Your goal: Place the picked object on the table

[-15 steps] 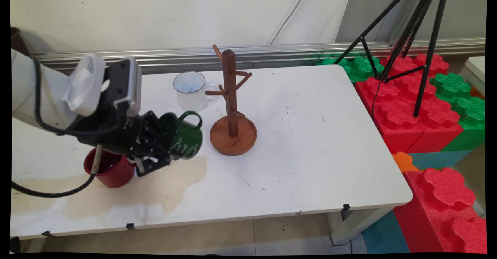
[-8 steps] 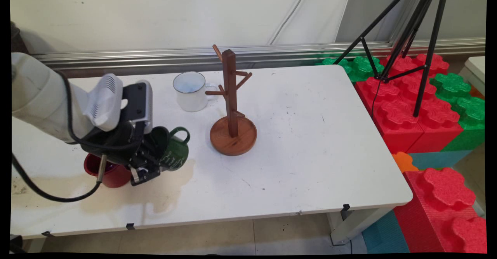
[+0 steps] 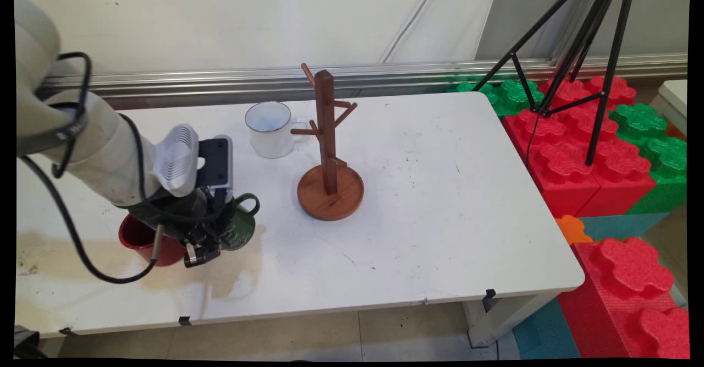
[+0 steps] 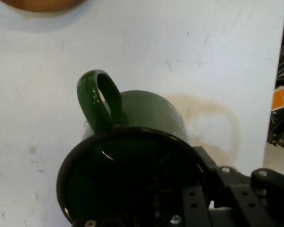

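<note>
Gripper: my gripper [image 3: 212,240] is clamped on the green mug [image 3: 237,228], one finger inside the rim and one outside, as the hand view shows [image 4: 194,203].
Green mug: I hold it tilted low over the table [image 3: 429,191], handle up and toward 2 o'clock; whether its base touches the top I cannot tell. It lies at about 8 o'clock from the wooden mug stand [image 3: 329,152].
Writing: pale lettering runs across the green mug's side, too small to read; dark letters sit on a band of my arm's link at the far left, also unreadable.
Red mug: it [image 3: 144,237] stands upright at 9 o'clock of my gripper, just beside it and partly behind my wrist.
White mug: it [image 3: 269,129] stands upright at 10 o'clock of the stand, near it, handle toward the post.
Stain: a tan patch [image 3: 231,279] spreads over the table below my gripper.
Change: a second ago I held the green mug higher and closer to the stand; it has since come down and toward 8 o'clock, and my wrist has turned more upright. The other mugs and the stand have not moved.
</note>
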